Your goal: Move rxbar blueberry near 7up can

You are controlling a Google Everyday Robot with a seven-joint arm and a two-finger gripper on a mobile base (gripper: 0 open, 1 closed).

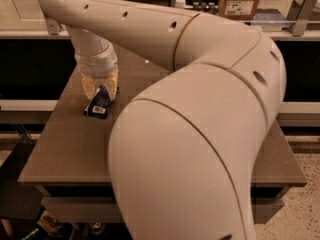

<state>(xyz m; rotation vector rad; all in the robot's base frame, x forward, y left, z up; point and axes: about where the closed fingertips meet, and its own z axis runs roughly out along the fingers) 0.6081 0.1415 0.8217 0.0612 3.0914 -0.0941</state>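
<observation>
Gripper at left of frame, low over the table, pointing down. Its two fingers stand either side of the upper end of the snack bar and look closed on it, pinching that end. The bar sits at the table's left side, its white-label end low, at or just above the surface.

Risks:
- The hold is on one end only. A thin, slick wrapper may pivot or slip out during a lift or a sideways carry.
- If the low end drags on the table, the bar could twist in the grip or be pulled free.
- Bar lies near the left edge of the table, so a drop there could send it off.
- The soda can is not in sight, so the bar could be set down too far from it, or the can knocked over on approach.

Hidden or unclear: the big pale arm fills the centre and right of frame and covers most of the table, likely the can too. Contact between the fingertips and the wrapper is hard to make out.
</observation>
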